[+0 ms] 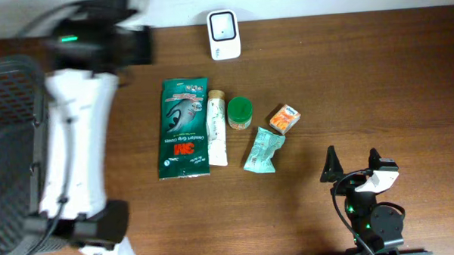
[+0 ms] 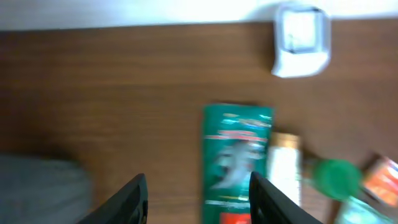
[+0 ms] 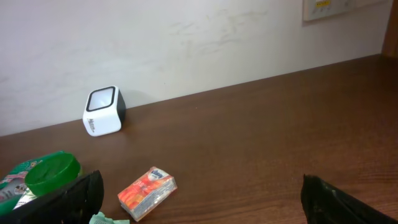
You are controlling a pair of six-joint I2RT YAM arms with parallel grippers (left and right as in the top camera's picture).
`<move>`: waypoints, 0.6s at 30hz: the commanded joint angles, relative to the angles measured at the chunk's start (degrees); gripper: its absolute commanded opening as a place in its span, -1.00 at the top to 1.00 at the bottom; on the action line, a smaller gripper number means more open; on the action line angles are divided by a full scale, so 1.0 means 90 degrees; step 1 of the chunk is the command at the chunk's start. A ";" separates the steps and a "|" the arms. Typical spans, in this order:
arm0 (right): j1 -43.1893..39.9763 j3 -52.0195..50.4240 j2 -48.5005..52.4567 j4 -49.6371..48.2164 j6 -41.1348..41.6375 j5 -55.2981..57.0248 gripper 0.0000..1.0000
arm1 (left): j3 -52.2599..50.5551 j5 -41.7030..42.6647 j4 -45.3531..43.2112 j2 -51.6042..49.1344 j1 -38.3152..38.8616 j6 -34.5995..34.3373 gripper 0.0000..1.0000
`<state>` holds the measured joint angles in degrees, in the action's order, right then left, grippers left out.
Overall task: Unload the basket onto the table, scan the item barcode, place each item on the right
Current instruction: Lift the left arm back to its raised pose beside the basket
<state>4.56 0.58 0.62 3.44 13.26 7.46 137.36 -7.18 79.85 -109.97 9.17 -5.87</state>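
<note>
Brown wooden table (image 1: 376, 69), with every item lying loose on it and none held. A white scanner (image 1: 224, 34) stood at the far edge by the pale wall (image 3: 186, 37), its dark window facing up. Nearer than it, well apart, the items sat in a loose cluster. A green 3M glove packet (image 1: 184, 127) lay flat, and a white tube (image 1: 216, 128) lay along its right edge, touching or almost touching. A green-lidded jar (image 1: 240, 112) stood just beside the tube's upper end. An orange box (image 1: 286, 118) sat a little further right, with a crumpled pale-green sachet (image 1: 263, 150) just nearer than the jar and box. The left arm (image 1: 76, 148), white and blurred, reached over the table's left side, beside a dark mesh basket (image 1: 12, 150). In the left wrist view the left jaws were spread; the two black fingers (image 2: 127, 199) framed bare wood and part of the glove packet and pinched nothing. The right jaws rested at the table's near right, well apart from the cluster. They were spread wide, with fingers (image 3: 62, 199) at either edge of the right wrist view and mostly bare table between them. The orange box lay ahead of them and to their left.
</note>
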 commanded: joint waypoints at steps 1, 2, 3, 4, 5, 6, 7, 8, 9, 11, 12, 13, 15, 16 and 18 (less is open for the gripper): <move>0.0034 -0.0029 -0.0049 0.0053 -0.0039 -0.0015 -0.97 | 0.0058 0.0622 0.0121 0.0185 -0.0964 0.0716 -0.01; 0.0034 -0.0029 -0.0049 0.0053 -0.0039 -0.0015 -0.97 | 0.0058 0.0826 0.0143 0.0182 -0.1229 0.0804 -0.03; 0.0034 -0.0029 -0.0049 0.0053 -0.0039 -0.0015 -0.97 | 0.0056 0.0967 0.0163 0.0177 -0.1443 0.0806 -0.02; 0.0034 -0.0029 -0.0049 0.0053 -0.0039 -0.0015 -0.97 | 0.0051 0.1127 0.0182 0.0175 -0.1644 0.0806 -0.01; 0.0034 -0.0029 -0.0049 0.0053 -0.0039 -0.0015 -0.96 | 0.0046 0.1362 0.0211 0.0175 -0.1887 0.0806 -0.01; 0.0034 -0.0029 -0.0049 0.0053 -0.0039 -0.0015 -0.97 | 0.0046 0.1549 0.0219 0.0175 -0.2062 0.0806 -0.02; 0.0034 -0.0029 -0.0049 0.0053 -0.0039 -0.0015 -0.97 | 0.0046 0.1630 0.0226 0.0175 -0.2154 0.0806 -0.05; 0.0034 -0.0029 -0.0046 0.0053 -0.0039 -0.0015 -0.97 | 0.0046 0.1683 0.0236 0.0175 -0.2249 0.0801 -0.07; 0.0034 -0.0029 -0.0049 0.0053 -0.0039 -0.0015 -0.97 | 0.0046 0.1683 0.0260 0.0175 -0.2302 0.0801 -0.10; 0.0034 -0.0029 -0.0046 0.0053 -0.0039 -0.0015 -0.97 | 0.0046 0.1681 0.0342 0.0175 -0.2334 0.0806 -0.13; 0.0034 -0.0029 -0.0049 0.0053 -0.0039 -0.0015 -0.97 | 0.0046 0.1676 0.0372 0.0175 -0.2334 0.0806 -0.15; 0.0034 -0.0029 -0.0049 0.0053 -0.0039 -0.0015 -0.97 | 0.0046 0.1656 0.0381 0.0175 -0.2334 0.0806 -0.21; 0.0034 -0.0029 -0.0049 0.0053 -0.0039 -0.0015 -0.97 | 0.0046 0.1649 0.0398 0.0175 -0.2334 0.0806 -0.39; 0.0034 -0.0029 -0.0049 0.0053 -0.0039 -0.0015 -0.96 | 0.0046 0.1649 0.0427 0.0175 -0.2334 0.0804 -0.98; 0.0034 -0.0029 -0.0049 0.0053 -0.0039 -0.0015 -0.97 | 0.0046 0.1656 0.0425 0.0175 -0.2334 0.0804 -0.99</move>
<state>4.56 0.58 0.62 3.46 13.30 7.46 137.47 6.55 83.46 -108.38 -11.86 0.84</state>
